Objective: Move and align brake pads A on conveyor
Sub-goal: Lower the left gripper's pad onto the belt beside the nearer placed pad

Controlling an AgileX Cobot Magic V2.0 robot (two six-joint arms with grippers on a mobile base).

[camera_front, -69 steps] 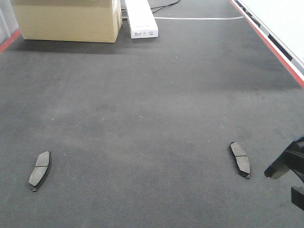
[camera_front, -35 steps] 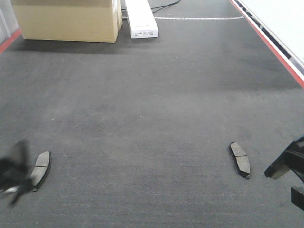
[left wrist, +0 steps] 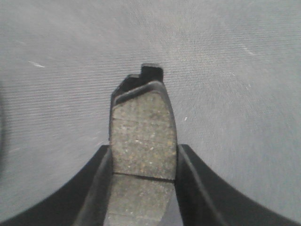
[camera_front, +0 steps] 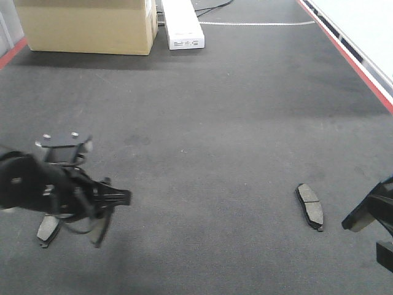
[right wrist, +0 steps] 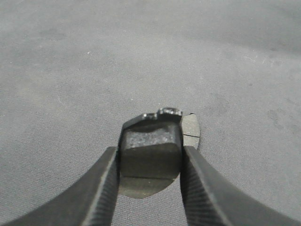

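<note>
Brake pad [left wrist: 142, 141]: pinched edgewise between left gripper [left wrist: 143, 188] fingers, above conveyor [camera_front: 215, 123]. Could twist, landing misaligned. Right gripper [right wrist: 149, 188] pinches another pad [right wrist: 190, 129].

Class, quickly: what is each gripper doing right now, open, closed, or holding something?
Left gripper: closed on a brake pad, fingers on both sides.
Right gripper: closed on another brake pad, held above the conveyor.
</note>
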